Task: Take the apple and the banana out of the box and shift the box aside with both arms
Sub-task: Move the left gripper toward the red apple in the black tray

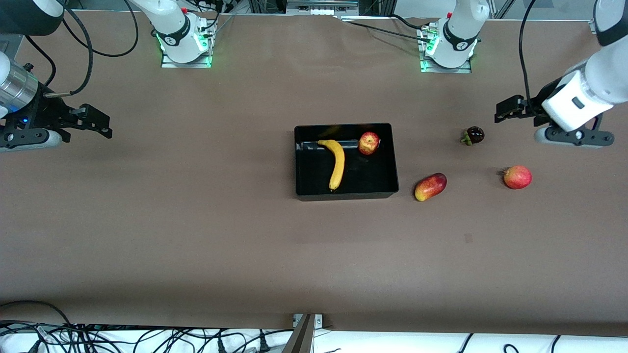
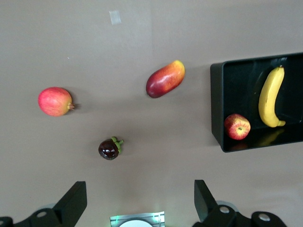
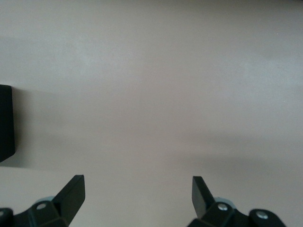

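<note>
The black tray (image 1: pixel 346 195) sits at the middle of the table. The yellow banana (image 1: pixel 336 163) and the small red apple (image 1: pixel 368 143) lie inside it, apart from each other. My left gripper (image 1: pixel 508 109) is open and empty over the left arm's end of the table, beside the dark purple fruit. Its wrist view shows its gripper (image 2: pixel 139 198), the tray (image 2: pixel 217 109), the banana (image 2: pixel 271 97) and the apple (image 2: pixel 237 126). My right gripper (image 1: pixel 98 125) is open and empty over bare table at the right arm's end. Its wrist view shows its gripper (image 3: pixel 138 191) and a tray corner (image 3: pixel 4 123).
An oblong red-yellow mango-like fruit (image 1: pixel 430 187) lies beside the tray toward the left arm's end. A dark purple fruit (image 1: pixel 474 135) and another round red fruit (image 1: pixel 517 177) lie farther toward that end. All three show in the left wrist view: mango-like fruit (image 2: pixel 165 78), purple fruit (image 2: pixel 109 148), red fruit (image 2: pixel 55 101).
</note>
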`<state>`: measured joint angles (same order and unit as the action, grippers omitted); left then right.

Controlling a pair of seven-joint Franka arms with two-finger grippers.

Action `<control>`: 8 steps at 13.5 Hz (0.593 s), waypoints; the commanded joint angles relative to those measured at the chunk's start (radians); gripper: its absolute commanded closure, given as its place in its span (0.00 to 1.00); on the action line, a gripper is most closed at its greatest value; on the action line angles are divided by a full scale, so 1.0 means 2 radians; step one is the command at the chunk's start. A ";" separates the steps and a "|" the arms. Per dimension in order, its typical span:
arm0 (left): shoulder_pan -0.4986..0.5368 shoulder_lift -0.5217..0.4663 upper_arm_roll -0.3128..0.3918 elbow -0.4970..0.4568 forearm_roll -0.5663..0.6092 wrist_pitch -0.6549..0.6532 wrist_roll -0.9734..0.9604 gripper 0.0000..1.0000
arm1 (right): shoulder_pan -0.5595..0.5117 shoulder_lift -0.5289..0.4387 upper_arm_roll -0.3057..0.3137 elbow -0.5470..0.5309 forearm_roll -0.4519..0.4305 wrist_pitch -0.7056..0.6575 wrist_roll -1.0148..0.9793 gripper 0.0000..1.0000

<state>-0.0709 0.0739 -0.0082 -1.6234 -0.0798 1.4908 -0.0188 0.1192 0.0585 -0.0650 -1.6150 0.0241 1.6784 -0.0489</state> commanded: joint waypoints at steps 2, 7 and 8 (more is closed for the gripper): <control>-0.039 0.077 -0.013 0.030 -0.005 0.017 -0.094 0.00 | -0.001 0.002 0.002 0.010 -0.007 -0.009 -0.001 0.00; -0.135 0.143 -0.014 0.029 -0.002 0.071 -0.296 0.00 | -0.001 0.002 0.002 0.010 -0.007 -0.009 -0.001 0.00; -0.155 0.157 -0.014 0.026 -0.001 0.086 -0.329 0.00 | -0.001 0.002 0.002 0.010 -0.007 -0.009 -0.001 0.00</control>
<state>-0.3103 0.3332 -0.0468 -1.6030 -0.0808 1.6377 -0.5576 0.1192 0.0585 -0.0650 -1.6141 0.0241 1.6784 -0.0489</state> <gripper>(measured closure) 0.000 0.000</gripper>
